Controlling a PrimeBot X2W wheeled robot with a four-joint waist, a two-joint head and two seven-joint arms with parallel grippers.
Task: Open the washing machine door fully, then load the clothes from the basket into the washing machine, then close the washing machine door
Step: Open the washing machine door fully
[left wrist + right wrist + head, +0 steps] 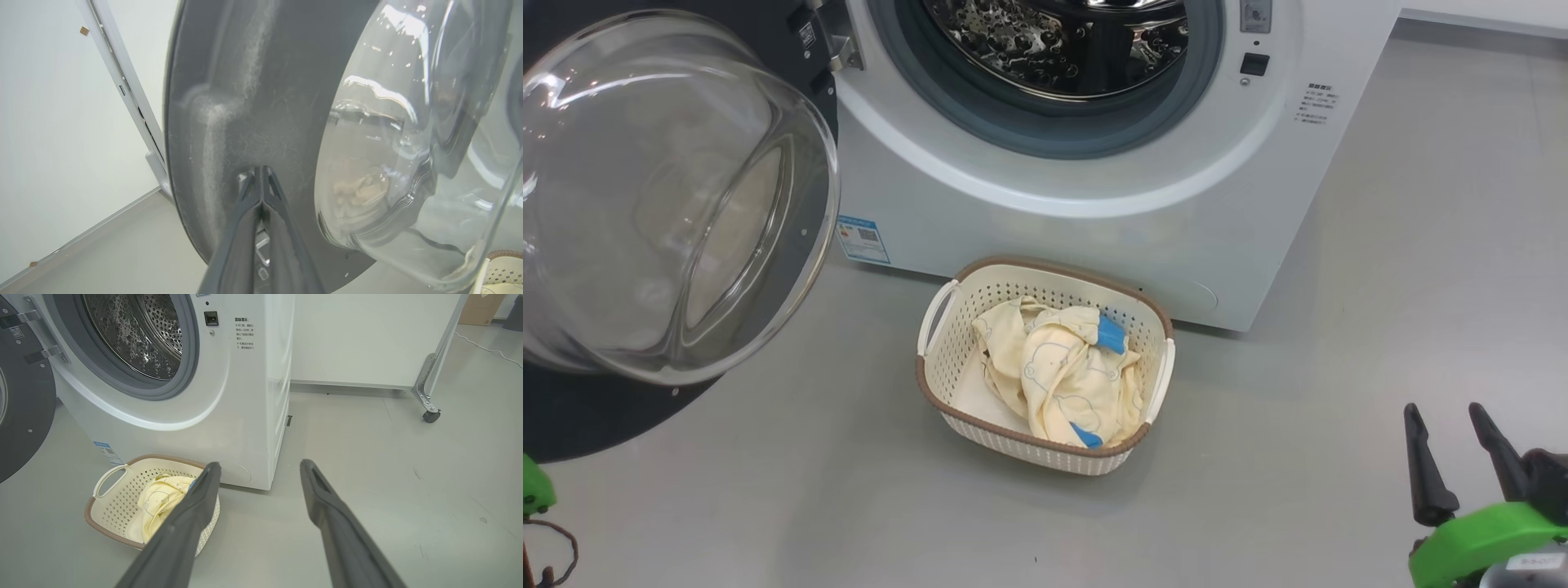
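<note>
The white washing machine (1094,220) stands with its steel drum (1062,41) exposed. The washing machine door (670,204) is swung out to the left, its glass bowl facing me. On the floor in front sits the cream basket (947,351) holding the pale yellow clothes (1054,367) with blue trim. My left gripper (260,169) is shut with nothing in it, tips at the door's dark inner face (245,81) beside the glass bowl (408,143). My right gripper (1444,412) hangs open and empty to the right of the basket (114,498), clothes (163,496) and machine (184,416).
A white panel on a castor (427,412) stands behind the machine to the right, with a cardboard box (478,310) and a floor cable (486,347) beyond. A white wall and frame post (122,81) lie past the door's edge. Grey floor spreads to the right of the basket.
</note>
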